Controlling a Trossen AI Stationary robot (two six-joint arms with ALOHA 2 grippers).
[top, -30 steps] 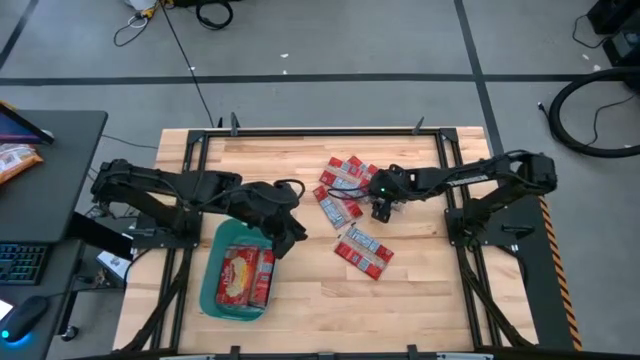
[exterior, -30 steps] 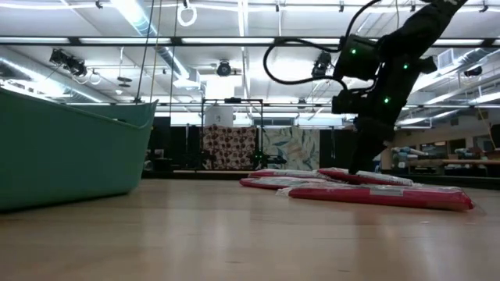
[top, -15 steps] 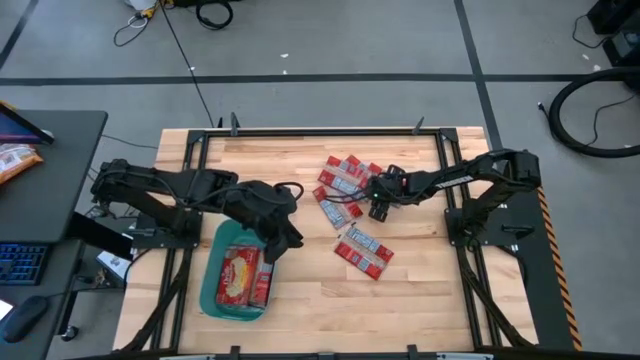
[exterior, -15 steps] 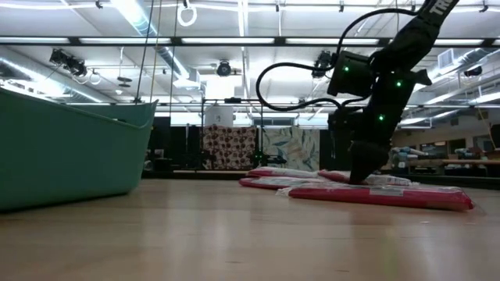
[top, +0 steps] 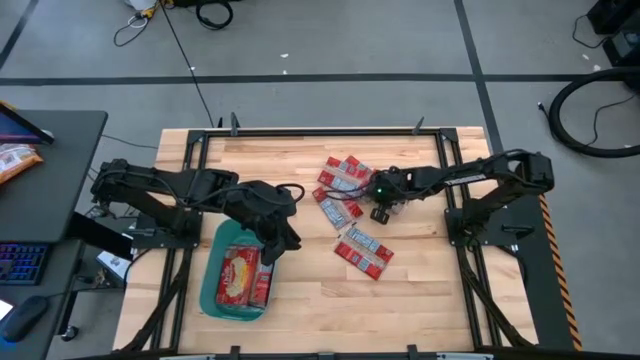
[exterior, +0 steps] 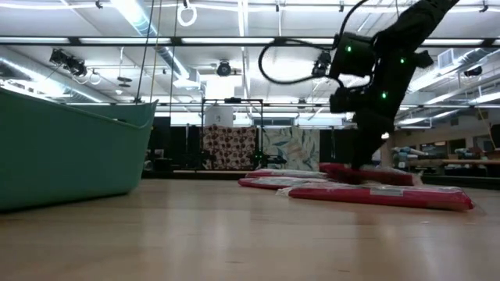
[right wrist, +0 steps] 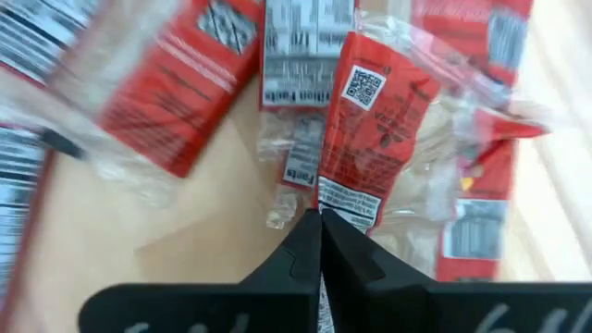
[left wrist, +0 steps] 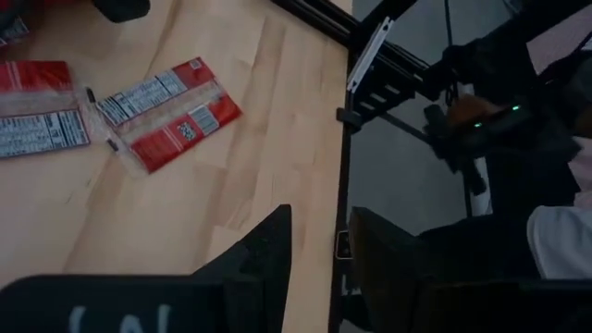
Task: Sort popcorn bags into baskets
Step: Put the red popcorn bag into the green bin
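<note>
Popcorn bags (top: pixel 345 190) lie in a loose cluster on the wooden counter (top: pixel 300 160), toward its right half, most of them flat with their white label panels up. One more bag lies a little nearer the front edge, apart from the cluster. In the right wrist view one red bag (right wrist: pixel 370 139) hangs from the right gripper (right wrist: pixel 320 217), whose fingers are pinched together on its red printed side; the rest of the pile lies spread beneath it. From the low view that same gripper (exterior: pixel 361 160) stands just over the pile with the bag (exterior: pixel 367 173) raised slightly off the others. In the overhead view the right gripper (top: pixel 381 211) sits at the cluster's right edge.

At the counter's front left stands the green basket (top: pixel 210 285), holding a larger red bag with a yellowish picture (top: pixel 236 273) and a smaller red one (top: pixel 264 275) beside it. The left gripper (top: pixel 272 245) hovers over the basket's upper right corner. In the left wrist view its fingers (left wrist: pixel 268 250) stand apart with nothing between them, and two bags (left wrist: pixel 166 111) show on the wood farther off.
</note>
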